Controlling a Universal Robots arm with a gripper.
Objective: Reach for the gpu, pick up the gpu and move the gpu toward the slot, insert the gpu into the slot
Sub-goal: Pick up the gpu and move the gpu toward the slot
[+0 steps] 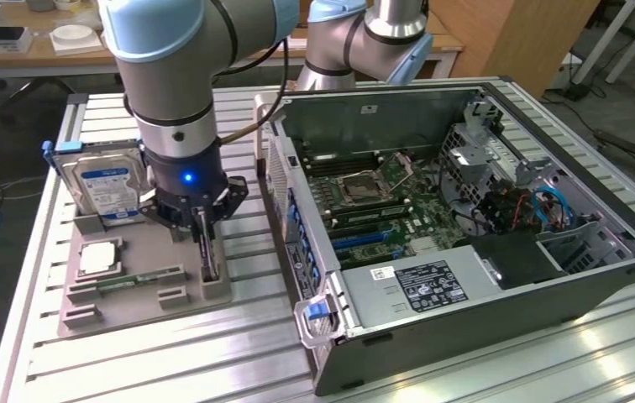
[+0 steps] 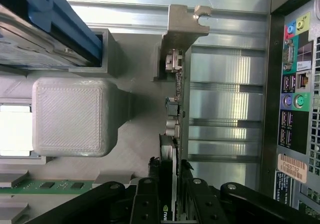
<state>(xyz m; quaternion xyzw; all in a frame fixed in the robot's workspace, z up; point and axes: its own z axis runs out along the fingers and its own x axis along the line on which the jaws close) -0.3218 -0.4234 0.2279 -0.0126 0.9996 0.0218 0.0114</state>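
The gpu stands on its long edge in a slot of the grey holder tray, seen as a thin dark card. In the wrist view the gpu runs edge-on, its metal bracket at the far end. My gripper hangs straight down over it. The black fingers sit on both sides of the card, pressed against its faces, so my gripper is shut on it. The card still rests in the tray. The blue slot lies on the motherboard inside the open computer case.
A silver hard drive with a blue-white label stands upright in the tray just beyond the gripper. A processor chip and a green memory stick lie in the tray. The case's rear panel with ports is close beside the gpu.
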